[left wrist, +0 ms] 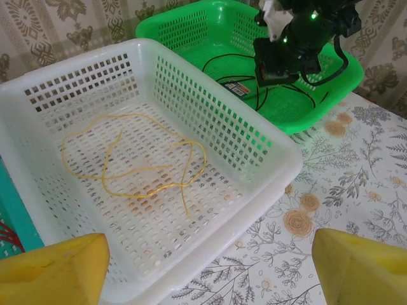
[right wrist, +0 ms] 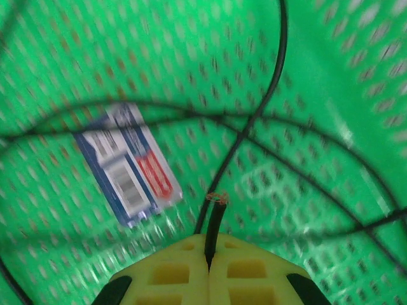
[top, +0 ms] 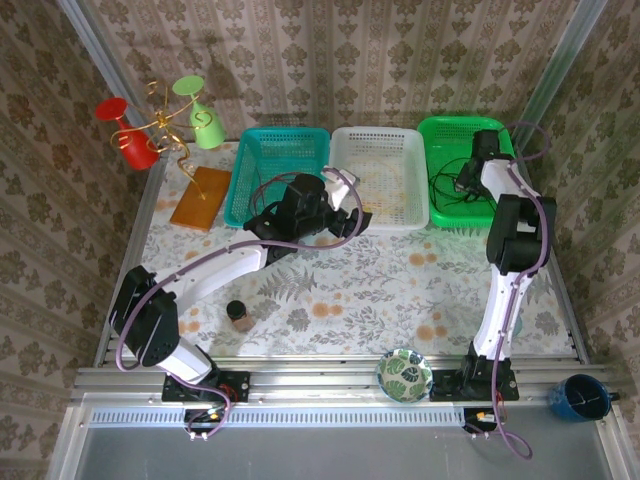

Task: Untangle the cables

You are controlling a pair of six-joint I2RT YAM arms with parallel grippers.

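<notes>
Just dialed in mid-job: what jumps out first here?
The right gripper, down in the green basket, is clamped on the end of a black cable. A yellow cable lies loose in the white basket beside it, with the left gripper open just outside that basket.

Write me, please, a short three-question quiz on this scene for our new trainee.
1. True or false: the yellow cable lies in the white basket.
2. What does the right pincer grip inside the green basket? A) a black cable B) a red cable C) nothing
3. Fill in the gap: the left pincer, hovering at the near edge of the white basket, is ____ (open or shut).

Key: 1 true; 2 A; 3 open.
</notes>
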